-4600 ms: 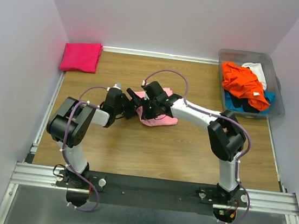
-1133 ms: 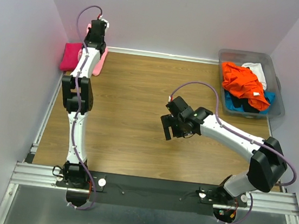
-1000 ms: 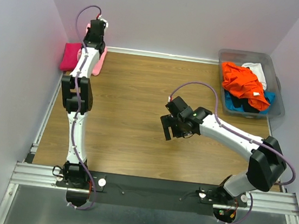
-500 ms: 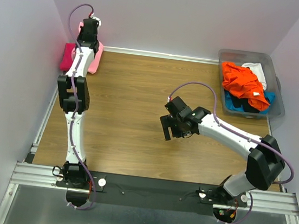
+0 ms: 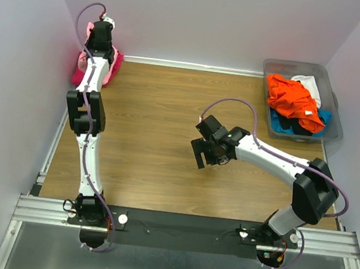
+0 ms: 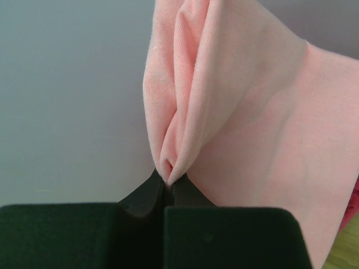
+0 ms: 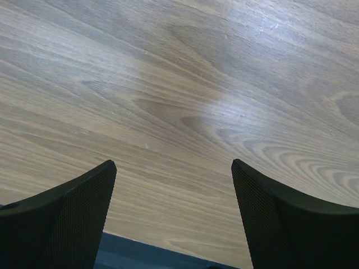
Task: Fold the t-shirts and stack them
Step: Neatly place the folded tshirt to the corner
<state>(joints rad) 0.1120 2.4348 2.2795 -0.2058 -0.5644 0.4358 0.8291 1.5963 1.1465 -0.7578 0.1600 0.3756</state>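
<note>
Pink cloth fills most of the left wrist view: the light pink t-shirt (image 6: 241,112) is bunched into soft folds and pinched between the tips of the left gripper (image 6: 167,188), whose jaws are closed tight on a gathered edge. From above, the left arm reaches straight out to the far left corner of the wooden table (image 5: 171,100), with the gripper (image 5: 102,33) up against the back wall. The light pink t-shirt (image 5: 114,64) hangs down beside the arm, over the hot-pink t-shirt (image 5: 79,76) that lies in that corner. The arm covers the place where the two would meet, so it seems they overlap, but contact cannot be told.

The right gripper (image 5: 198,155) hovers near the middle of the table with its jaws spread wide and nothing between them; its wrist view shows the right gripper (image 7: 173,163) over bare wood grain.

At the far right stands a clear plastic bin (image 5: 327,136) holding a heap of shirts: an orange t-shirt (image 5: 293,99) on top, a white one (image 5: 308,83) behind it, with blue (image 5: 323,116) and black (image 5: 286,124) cloth underneath.
</note>
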